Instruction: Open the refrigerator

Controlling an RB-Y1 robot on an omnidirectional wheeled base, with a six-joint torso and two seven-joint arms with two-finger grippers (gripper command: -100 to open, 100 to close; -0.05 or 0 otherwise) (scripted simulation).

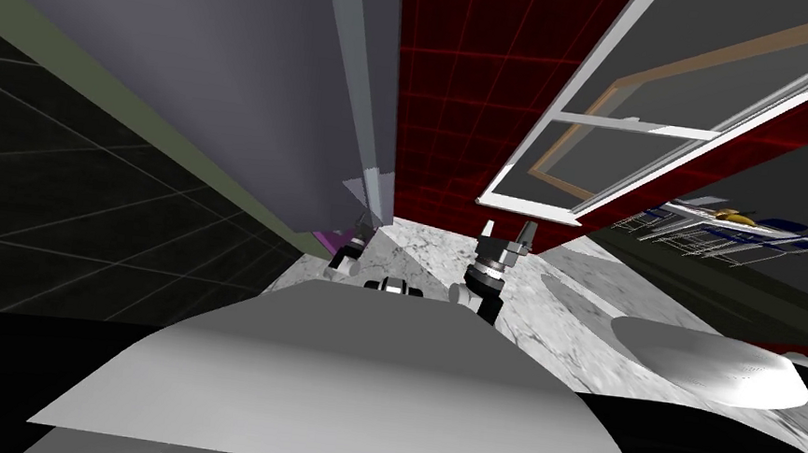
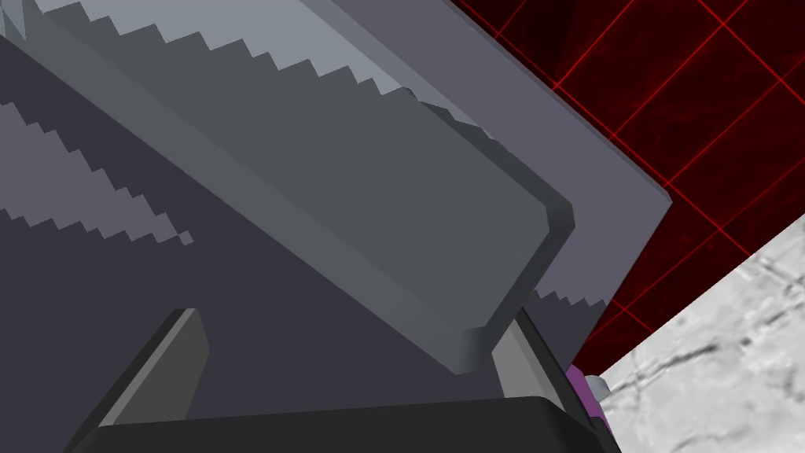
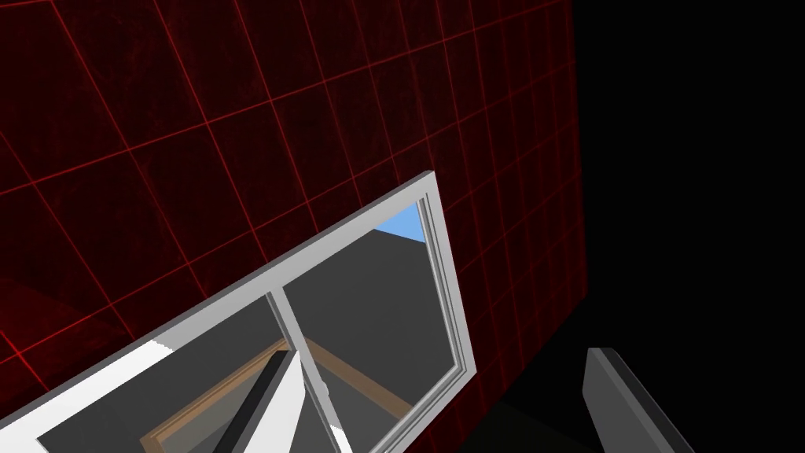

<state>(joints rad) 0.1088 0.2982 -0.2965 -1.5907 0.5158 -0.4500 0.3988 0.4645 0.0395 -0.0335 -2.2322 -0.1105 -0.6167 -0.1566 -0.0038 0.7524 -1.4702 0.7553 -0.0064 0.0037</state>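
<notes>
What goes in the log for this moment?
left tool open around refrigerator handle end, not clamped | right tool open, over marble counter

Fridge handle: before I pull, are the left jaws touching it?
Cannot tell. Left wrist view: handle lies between open left jaws, overlapping one; depth unclear.

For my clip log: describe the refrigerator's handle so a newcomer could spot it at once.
Find the grey refrigerator left of the red tiled wall. Down its edge nearest that wall runs the handle, a long bar whose end sits at the left gripper's open jaws. It alone stands proud of the flat door.
</notes>
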